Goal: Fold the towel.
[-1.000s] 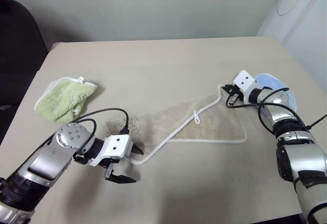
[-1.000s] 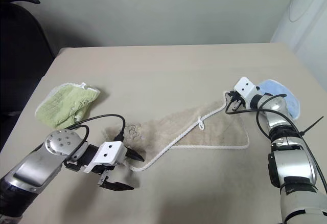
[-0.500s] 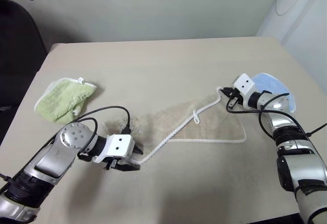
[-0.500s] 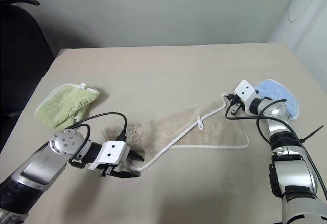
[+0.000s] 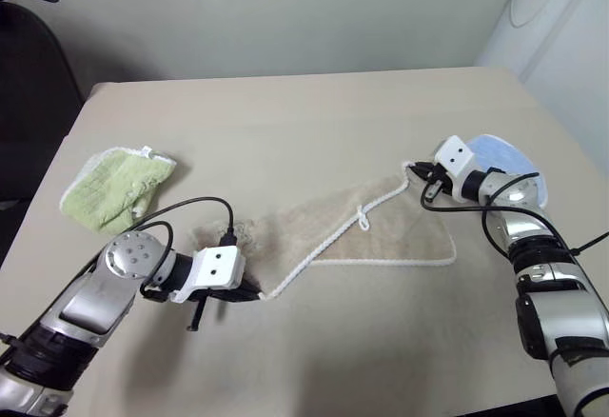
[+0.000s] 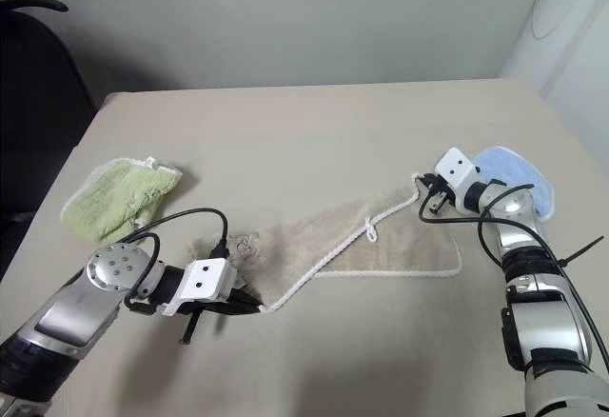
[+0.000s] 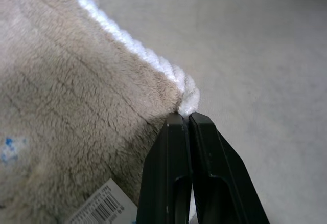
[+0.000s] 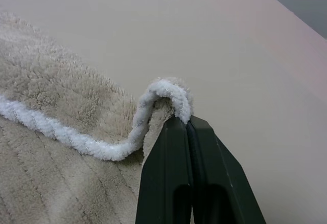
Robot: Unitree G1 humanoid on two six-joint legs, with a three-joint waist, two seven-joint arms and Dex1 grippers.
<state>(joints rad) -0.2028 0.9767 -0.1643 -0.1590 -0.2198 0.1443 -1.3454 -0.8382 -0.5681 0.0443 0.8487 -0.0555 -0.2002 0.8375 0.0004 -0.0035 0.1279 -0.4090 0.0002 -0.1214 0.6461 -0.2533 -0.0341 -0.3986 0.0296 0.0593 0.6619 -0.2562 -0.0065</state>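
Beige terry towel (image 5: 366, 231) with white corded edging, lying partly folded across the middle of the tan bench (image 5: 304, 122); one corded edge runs diagonally over the cloth, with a small white loop (image 5: 363, 217) near its centre.

Left eye view: left claw (image 5: 255, 294) at the towel's near-left corner, fingers closed on the corded edge. Right claw (image 5: 416, 171) at the far-right corner, closed on the edging there. Light green fluffy cloth (image 5: 112, 187) lies well apart at the bench's left side. Light blue cloth (image 5: 509, 160) lies just behind the right arm.

Right eye view: same layout; a dark chair (image 6: 33, 103) stands beyond the bench's left edge.

Left wrist view: two black fingers (image 7: 173, 173) pressed together, pinching the white cord at the towel's corner. A barcode label (image 7: 99, 208) and a small blue printed mark (image 7: 7, 150) sit on the pile beside them.

Right wrist view: black fingers (image 8: 173, 173) shut on a raised hump of white cord, the towel's corner lifted slightly off the bench.
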